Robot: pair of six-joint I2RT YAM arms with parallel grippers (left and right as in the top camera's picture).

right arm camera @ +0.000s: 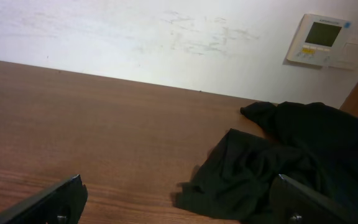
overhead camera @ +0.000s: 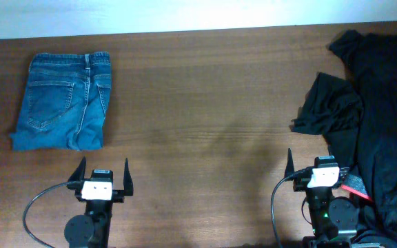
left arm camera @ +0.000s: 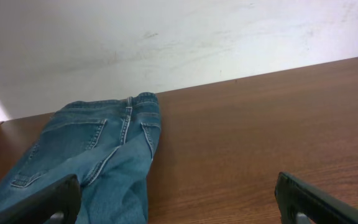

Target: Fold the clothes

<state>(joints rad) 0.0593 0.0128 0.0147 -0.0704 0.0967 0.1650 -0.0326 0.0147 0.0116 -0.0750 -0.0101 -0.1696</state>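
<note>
A brown wooden table (overhead camera: 205, 138) bore folded blue jeans (overhead camera: 64, 100) just ahead-left of the left pincer (overhead camera: 103, 171) and heaped black clothes (overhead camera: 378, 117) ahead-right of the right pincer (overhead camera: 314, 164).

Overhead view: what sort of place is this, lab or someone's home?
Probably a lab or office test bench, not a home. A wooden table stands against a plain white wall with a thermostat-style control panel, and folded jeans and a heap of black clothes lie at opposite ends.
</note>
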